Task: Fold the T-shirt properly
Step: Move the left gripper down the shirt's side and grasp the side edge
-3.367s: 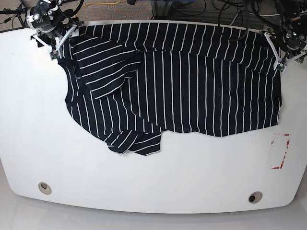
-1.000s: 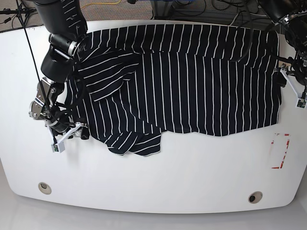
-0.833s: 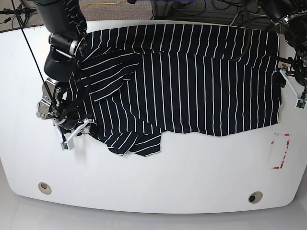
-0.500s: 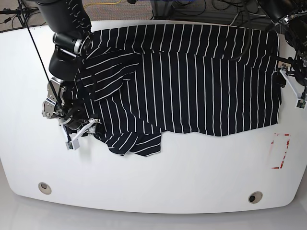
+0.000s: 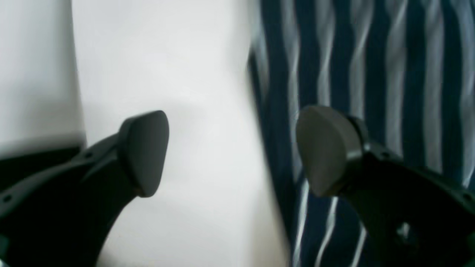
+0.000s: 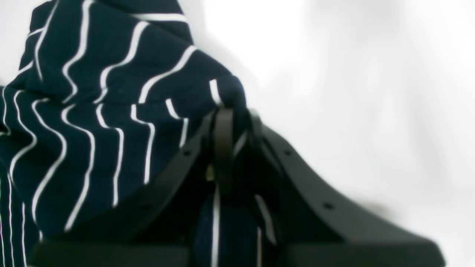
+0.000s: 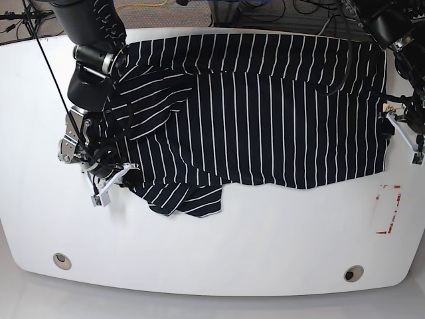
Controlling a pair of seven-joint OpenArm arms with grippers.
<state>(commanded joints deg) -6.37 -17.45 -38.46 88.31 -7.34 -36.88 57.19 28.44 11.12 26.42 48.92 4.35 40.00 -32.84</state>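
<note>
The T-shirt [image 7: 265, 113], dark navy with thin white stripes, lies spread over the far half of the white table [image 7: 265, 246], its left sleeve area rumpled and folded over. My right gripper [image 7: 114, 181] is at the shirt's lower left edge, shut on a bunched fold of fabric; the right wrist view shows that fold of the T-shirt [image 6: 111, 111] pinched in the right gripper [image 6: 226, 126]. My left gripper [image 7: 402, 136] stands open at the shirt's right edge. In the left wrist view the left gripper [image 5: 235, 152] straddles the T-shirt's [image 5: 371, 74] hem, one fingertip over the fabric and one over bare table.
A red-marked label [image 7: 388, 209] lies on the table near the right edge. Two round holes [image 7: 62, 260] [image 7: 353, 273] sit near the front edge. Cables run behind the far edge.
Both grippers have left the far corners and come down the shirt's sides. Over the last second the right gripper stayed at the lower left hem; the left one shifted slightly down the right edge.
</note>
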